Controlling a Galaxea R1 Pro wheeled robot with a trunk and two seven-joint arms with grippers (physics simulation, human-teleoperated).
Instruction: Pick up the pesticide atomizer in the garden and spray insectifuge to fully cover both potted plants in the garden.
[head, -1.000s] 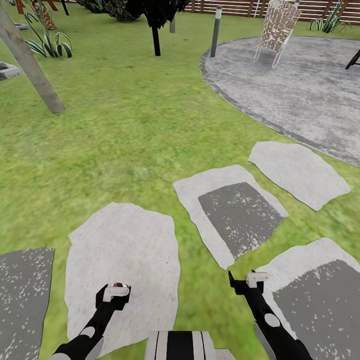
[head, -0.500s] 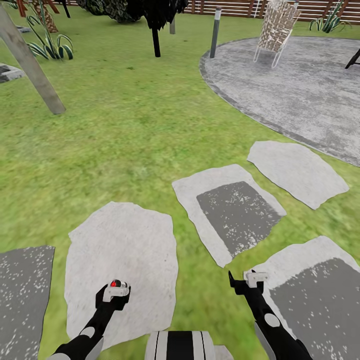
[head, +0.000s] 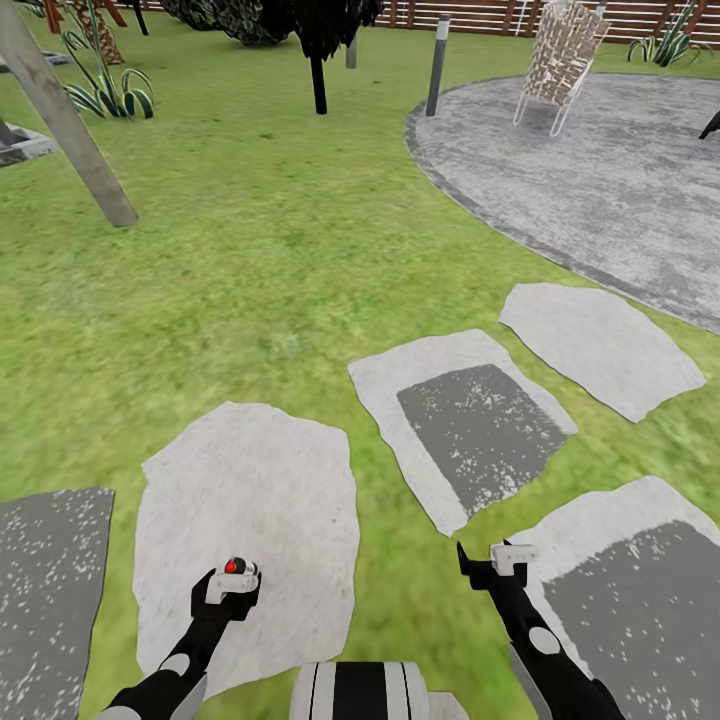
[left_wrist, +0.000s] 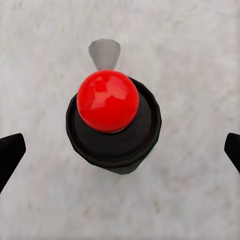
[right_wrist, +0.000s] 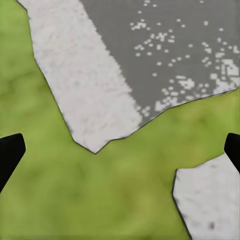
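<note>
Meanwhile, in the head view the whole garden has slid slightly to the right since half a second ago, so the camera has turned rather than the things. Both arms sit as before, the left gripper (head: 232, 583) over a pale stepping stone (head: 250, 480) and the right gripper (head: 497, 560) at the edge of another slab. A red knob shows at the left gripper, on the pesticide atomizer (head: 236, 567). Far off stand a low spiky plant (head: 112, 92) and another (head: 668, 42); their pots cannot be made out. From the left wrist, the atomizer's black head (left_wrist: 114, 132) stands on the stone between widely parted fingers, untouched, so the grasp looks not yet made. From the right wrist, the fingers are likewise spread, over grass (right_wrist: 100, 195).
</note>
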